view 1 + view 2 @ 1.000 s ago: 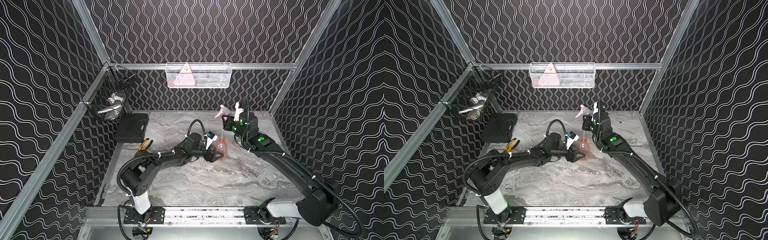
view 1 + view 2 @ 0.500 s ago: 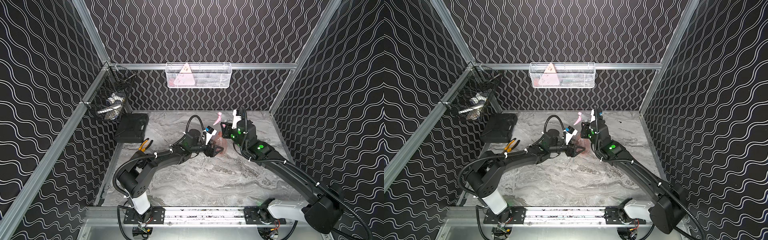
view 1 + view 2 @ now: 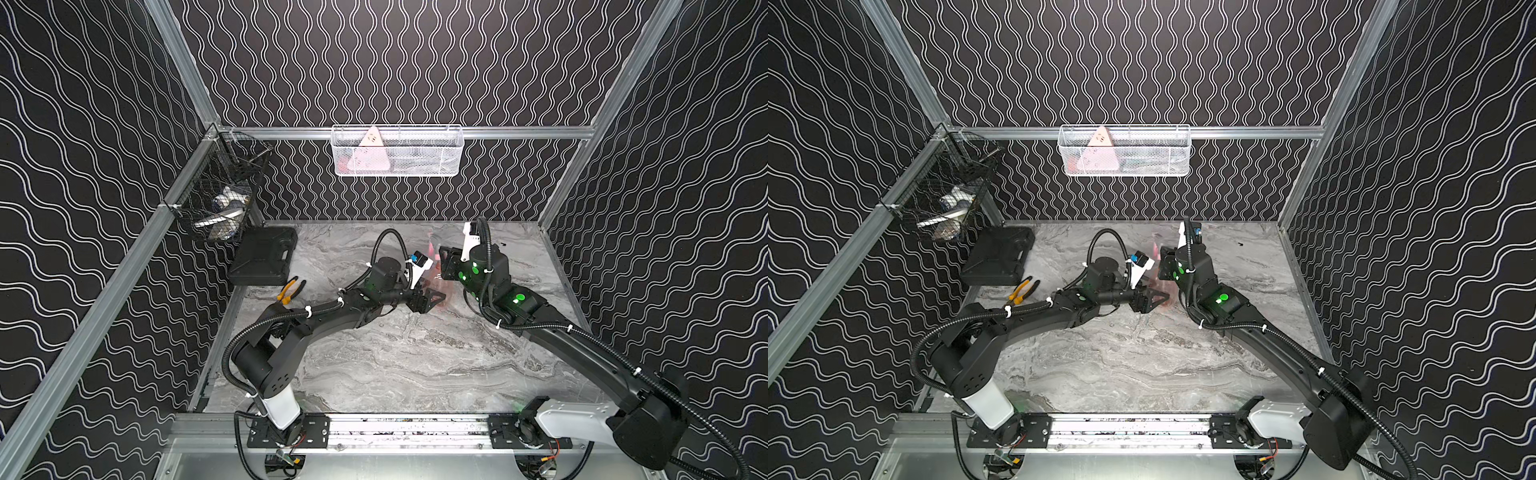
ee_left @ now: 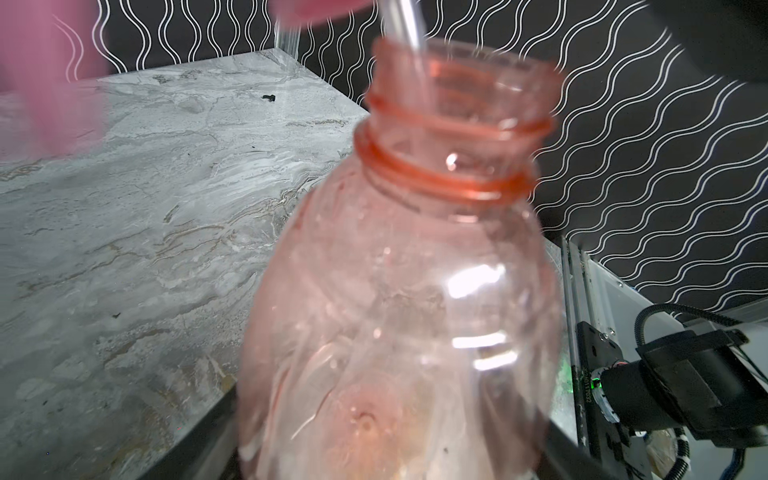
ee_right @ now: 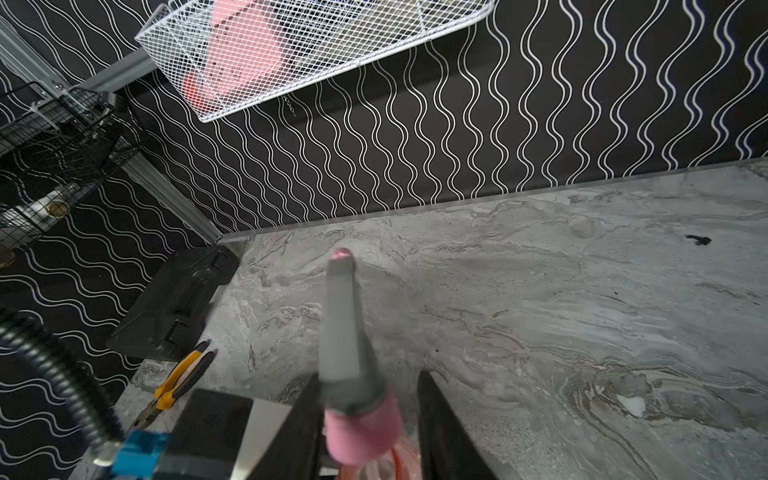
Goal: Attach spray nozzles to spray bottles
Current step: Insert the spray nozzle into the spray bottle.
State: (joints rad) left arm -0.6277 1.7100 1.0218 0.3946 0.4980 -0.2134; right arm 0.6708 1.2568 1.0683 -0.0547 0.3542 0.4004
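My left claw (image 3: 430,298) grips the spray bottle (image 4: 399,291); only that wrist view shows the tube (image 4: 402,23) in its neck. My right claw (image 5: 368,378), slackened, flanks the spray nozzle (image 5: 340,324).

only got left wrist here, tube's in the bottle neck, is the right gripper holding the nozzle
Observer: In the right wrist view the right gripper straddles the spray nozzle at its collar, just above the spray bottle, but one finger stands clear of the collar.
Operator: any loose tools around that i can't see
Observer: Yes, in both top views yellow-handled pliers lie beside a black case.
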